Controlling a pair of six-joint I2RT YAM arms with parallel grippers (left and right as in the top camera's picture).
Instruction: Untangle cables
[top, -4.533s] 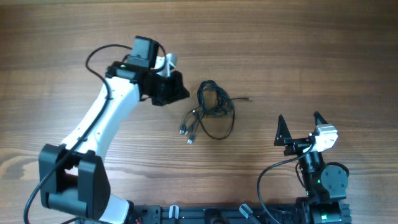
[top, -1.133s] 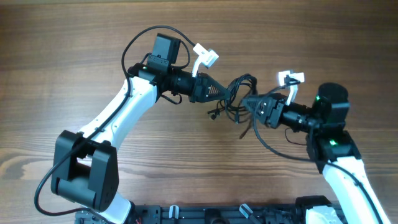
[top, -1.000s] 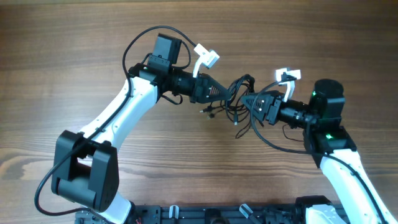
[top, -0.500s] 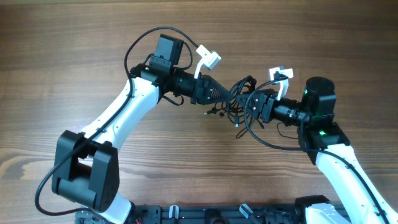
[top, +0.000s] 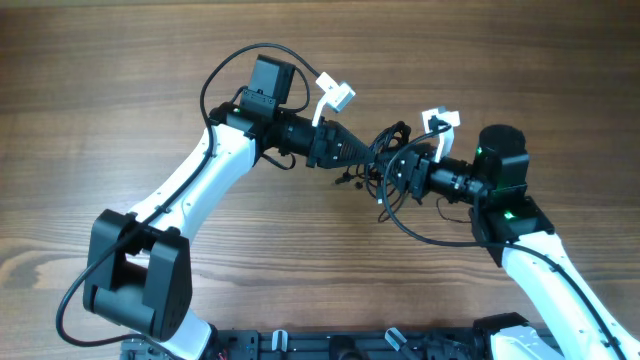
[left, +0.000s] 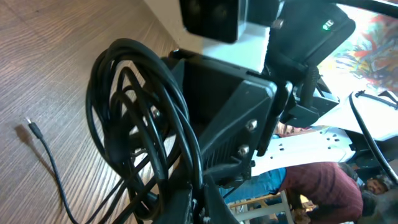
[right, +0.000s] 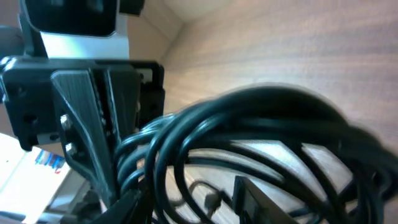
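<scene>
The cables (top: 390, 134) are a bundle of thin black loops lifted off the table between my two grippers. My left gripper (top: 368, 153) points right and is shut on strands of the bundle; the left wrist view shows its fingers (left: 186, 208) pinched together at the foot of the coil (left: 143, 118). My right gripper (top: 393, 172) points left, nose to nose with the left one. In the right wrist view the right gripper (right: 193, 202) has its jaws apart, with loops of the cables (right: 261, 118) running across and between them. Small plugs (top: 345, 178) dangle below the left gripper.
A loose cord end with a small plug (left: 31, 129) lies on the wooden table (top: 120, 90). A thicker black wire (top: 420, 228) loops down from the right arm beside the bundle. Both white arms reach in from the front edge.
My right gripper has moved left, right up to the left gripper and into the bundle. The left gripper has kept its hold and moved up and to the right.
</scene>
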